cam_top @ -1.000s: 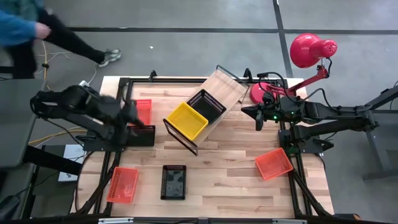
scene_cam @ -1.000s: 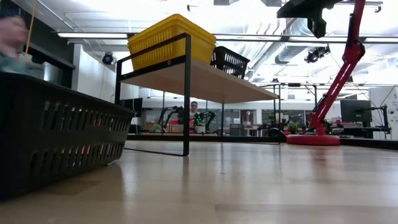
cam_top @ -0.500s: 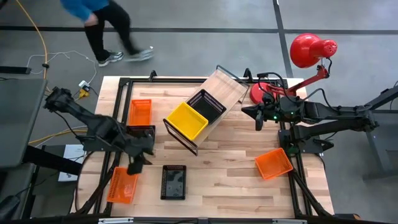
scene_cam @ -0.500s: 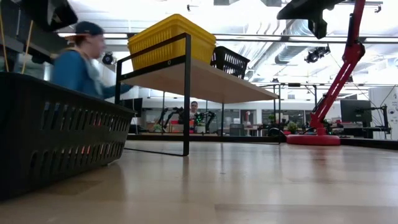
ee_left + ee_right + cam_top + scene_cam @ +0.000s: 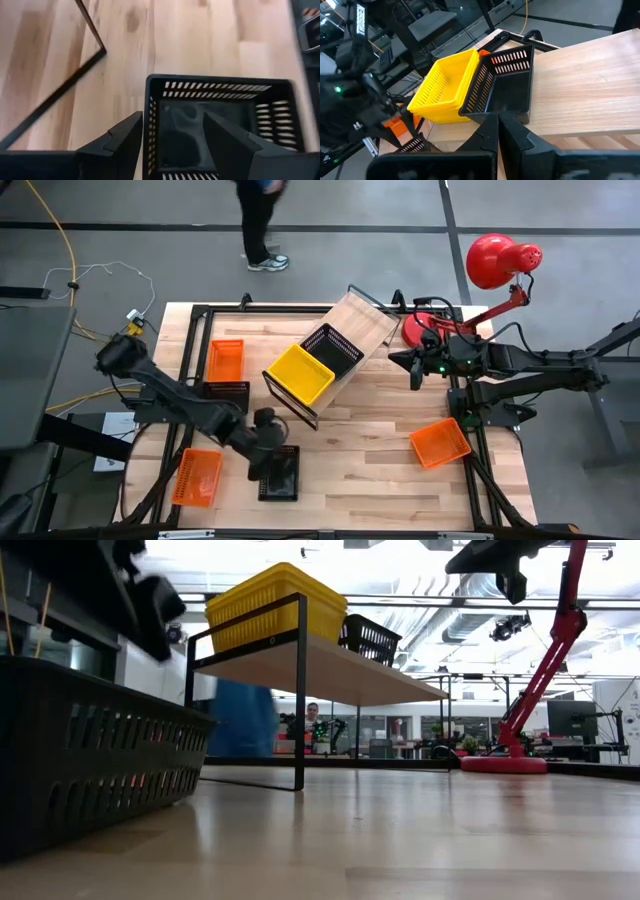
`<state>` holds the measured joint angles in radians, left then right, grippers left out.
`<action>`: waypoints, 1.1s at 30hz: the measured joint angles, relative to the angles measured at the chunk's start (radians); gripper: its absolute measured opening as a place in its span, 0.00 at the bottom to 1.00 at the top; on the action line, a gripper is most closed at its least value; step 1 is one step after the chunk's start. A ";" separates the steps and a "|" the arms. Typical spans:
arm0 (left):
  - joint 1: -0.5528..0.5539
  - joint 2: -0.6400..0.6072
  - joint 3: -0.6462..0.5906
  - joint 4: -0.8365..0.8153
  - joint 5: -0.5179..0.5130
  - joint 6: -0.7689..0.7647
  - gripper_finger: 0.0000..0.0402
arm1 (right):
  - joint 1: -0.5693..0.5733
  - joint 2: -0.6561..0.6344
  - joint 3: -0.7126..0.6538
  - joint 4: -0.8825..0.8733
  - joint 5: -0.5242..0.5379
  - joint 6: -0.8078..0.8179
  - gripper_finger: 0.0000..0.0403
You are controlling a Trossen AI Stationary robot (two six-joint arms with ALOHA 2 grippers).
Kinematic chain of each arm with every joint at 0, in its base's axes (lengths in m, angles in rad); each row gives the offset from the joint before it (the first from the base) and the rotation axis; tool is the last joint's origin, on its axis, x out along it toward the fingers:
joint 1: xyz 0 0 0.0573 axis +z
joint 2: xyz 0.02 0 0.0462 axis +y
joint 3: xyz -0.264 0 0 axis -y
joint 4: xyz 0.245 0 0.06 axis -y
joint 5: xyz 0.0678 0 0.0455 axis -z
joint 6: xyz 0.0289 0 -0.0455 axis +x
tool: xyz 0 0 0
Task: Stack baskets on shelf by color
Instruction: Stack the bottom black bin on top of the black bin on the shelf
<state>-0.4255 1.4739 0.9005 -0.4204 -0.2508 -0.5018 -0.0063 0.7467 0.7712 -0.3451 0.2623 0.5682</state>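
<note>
Left gripper (image 5: 172, 137) now over black basket (image 5: 220, 125) (unlabelled).

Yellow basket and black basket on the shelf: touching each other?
Touching. In the right wrist view the yellow basket and the black basket sit side by side on the shelf, their facing rims pressed together with no board showing between them.

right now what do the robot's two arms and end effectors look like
Both arms are dark, near-black jointed links. The left end effector has two flat, angular black fingers with chamfered tips. The right end effector has the same matte black, wedge-shaped fingers. From above, the right arm shows a small green light near its wrist and black cables running along it by the table's edge. No markings are legible.
</note>
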 joint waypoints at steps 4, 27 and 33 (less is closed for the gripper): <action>0.001 0.089 0.000 -0.006 0.011 -0.023 0.49 | 0.000 0.000 0.000 -0.014 0.000 0.000 0.00; 0.000 -0.060 0.011 -0.154 0.263 -0.073 0.00 | 0.000 0.000 0.000 -0.017 0.000 0.000 0.00; 0.080 -0.374 0.169 -0.229 0.049 -0.093 0.00 | 0.000 0.000 0.000 -0.016 0.028 0.000 0.00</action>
<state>-0.3452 1.1003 1.0693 -0.6495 -0.2017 -0.5946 -0.0063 0.7471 0.7712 -0.3616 0.2901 0.5682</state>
